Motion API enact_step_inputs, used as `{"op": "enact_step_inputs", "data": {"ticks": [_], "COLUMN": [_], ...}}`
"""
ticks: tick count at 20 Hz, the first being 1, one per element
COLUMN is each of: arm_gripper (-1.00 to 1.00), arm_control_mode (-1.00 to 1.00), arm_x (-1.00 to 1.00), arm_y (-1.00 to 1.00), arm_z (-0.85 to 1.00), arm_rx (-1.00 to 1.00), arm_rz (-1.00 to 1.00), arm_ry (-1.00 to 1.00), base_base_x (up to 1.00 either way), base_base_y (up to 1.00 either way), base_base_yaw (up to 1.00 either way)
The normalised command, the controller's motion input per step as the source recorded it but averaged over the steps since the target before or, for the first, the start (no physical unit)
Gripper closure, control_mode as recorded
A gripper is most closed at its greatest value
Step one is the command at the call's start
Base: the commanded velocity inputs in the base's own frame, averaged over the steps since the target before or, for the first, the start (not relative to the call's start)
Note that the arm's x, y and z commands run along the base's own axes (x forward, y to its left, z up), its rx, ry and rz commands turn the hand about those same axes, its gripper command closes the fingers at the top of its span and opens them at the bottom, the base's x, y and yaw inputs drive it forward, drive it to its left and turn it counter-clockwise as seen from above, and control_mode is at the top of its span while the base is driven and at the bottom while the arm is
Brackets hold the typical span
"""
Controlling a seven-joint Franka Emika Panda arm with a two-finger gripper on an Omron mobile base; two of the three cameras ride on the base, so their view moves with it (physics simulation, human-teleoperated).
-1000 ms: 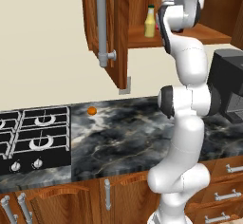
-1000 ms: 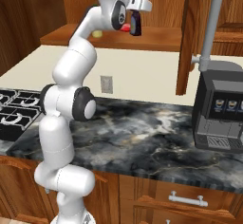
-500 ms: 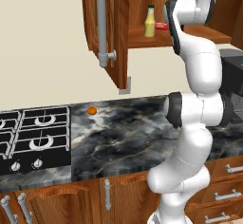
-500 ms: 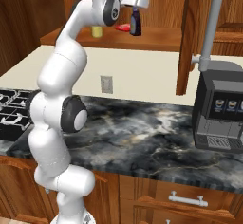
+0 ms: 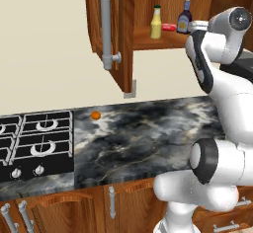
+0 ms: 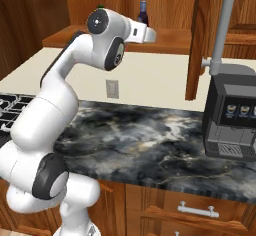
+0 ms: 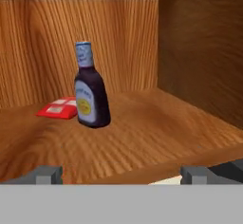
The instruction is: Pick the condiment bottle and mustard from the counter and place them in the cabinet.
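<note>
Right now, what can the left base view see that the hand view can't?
The left base view alone has the mustard on the cabinet shelf, the open door's bar handle, the orange ball on the counter, and the stove. The hand view alone gives the gripper's fingertips, wide apart and holding nothing. Both show the condiment bottle standing upright on the shelf with the red packet lying flat beside it.
</note>
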Motion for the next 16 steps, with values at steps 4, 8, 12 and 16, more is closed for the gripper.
{"op": "enact_step_inputs", "data": {"ticks": [4,8,12,16], "arm_gripper": [-1.0,-1.0,-1.0,-1.0], "arm_control_mode": [-1.0,-1.0,-1.0,-1.0], "arm_x": [-1.0,-1.0,-1.0,-1.0], "arm_y": [-0.04,-0.03,0.0,0.0], "arm_z": [-1.0,-1.0,-1.0,-1.0], "arm_rx": [-0.06,-0.08,-0.09,-0.09], "arm_rz": [0.1,0.09,0.07,0.05], "arm_ry": [-0.02,0.0,0.0,-0.03], "base_base_x": [0.0,0.0,0.0,0.0], "base_base_y": [0.0,0.0,0.0,0.0], "base_base_yaw": [0.0,0.0,0.0,0.0]}}
